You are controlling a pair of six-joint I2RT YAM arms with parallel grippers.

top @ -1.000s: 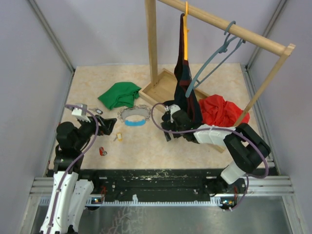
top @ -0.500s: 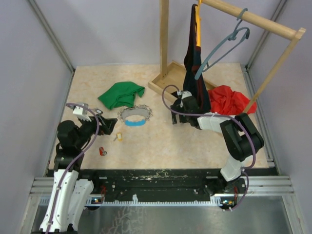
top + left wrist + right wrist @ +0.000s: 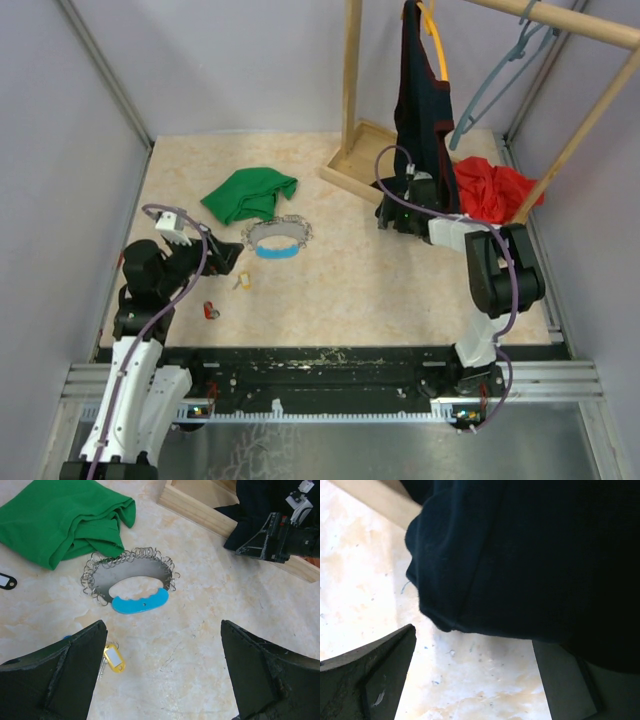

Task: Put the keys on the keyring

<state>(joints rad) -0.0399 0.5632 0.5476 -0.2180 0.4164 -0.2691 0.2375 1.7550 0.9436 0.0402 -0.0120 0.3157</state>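
Observation:
The keyring (image 3: 277, 238) lies flat on the table, a loop of silvery chain (image 3: 131, 577) with a light blue band (image 3: 140, 602) on its near side. A yellow-headed key (image 3: 114, 659) rests just inside my left finger, also visible from above as the yellow key (image 3: 243, 283). A red-headed key (image 3: 211, 311) lies nearer the front edge. My left gripper (image 3: 163, 626) hovers open and empty a little short of the keyring, seen from above as the left gripper (image 3: 225, 258). My right gripper (image 3: 393, 212) is open under the hanging dark garment (image 3: 530, 555), holding nothing.
A green cloth (image 3: 248, 193) lies behind the keyring. The wooden rack's base (image 3: 365, 160) stands at the back right, with a grey hanger (image 3: 500, 85) on its rail and a red cloth (image 3: 495, 190) beside it. A small black tag (image 3: 6, 581) lies at far left.
The wooden rack with its garment and hanger has slid back and to the right, and my right arm has stretched that way with it. The left arm has hardly moved.

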